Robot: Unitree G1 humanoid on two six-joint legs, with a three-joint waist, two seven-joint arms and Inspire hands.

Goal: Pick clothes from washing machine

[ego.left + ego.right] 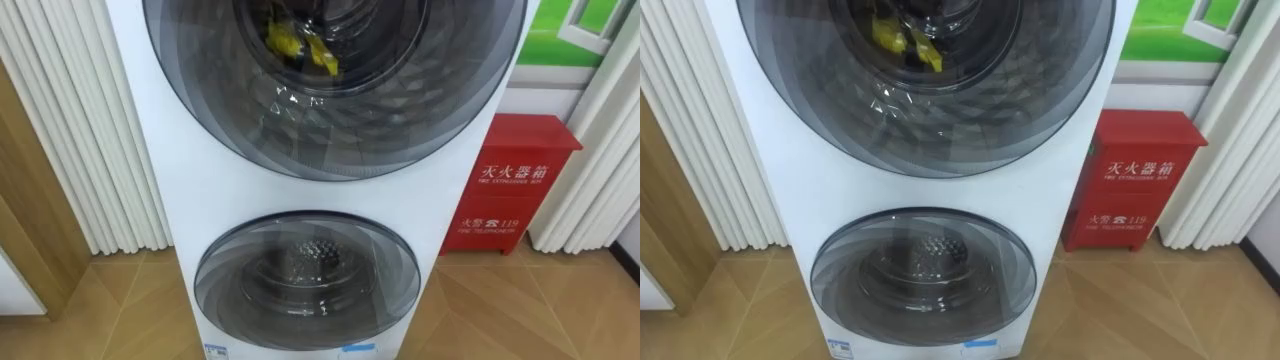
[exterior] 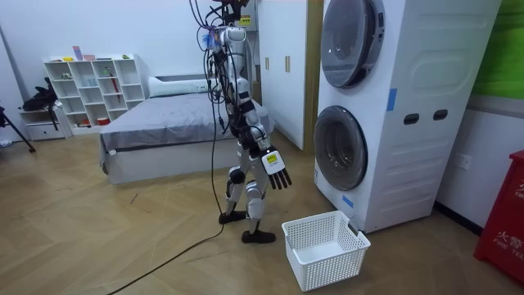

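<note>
A white stacked washing machine (image 2: 409, 115) stands before me with two round glass doors. Through the glass of the upper door (image 1: 330, 80) I see a yellow cloth (image 1: 300, 45) lying inside the drum. The lower door (image 1: 305, 275) is shut, and its drum looks bare behind the glass. In the room view I stand about a step from the machine, facing it. My right hand (image 2: 274, 170) hangs low in front of me, fingers straight and open, holding nothing. An empty white laundry basket (image 2: 325, 248) sits on the floor to my right, by the machine.
A red fire box (image 1: 505, 185) stands on the floor right of the machine. White pleated curtains (image 1: 80, 150) hang at its left, and more at the far right. Behind me are a bed (image 2: 164, 123), a white shelf (image 2: 90, 90) and wardrobes.
</note>
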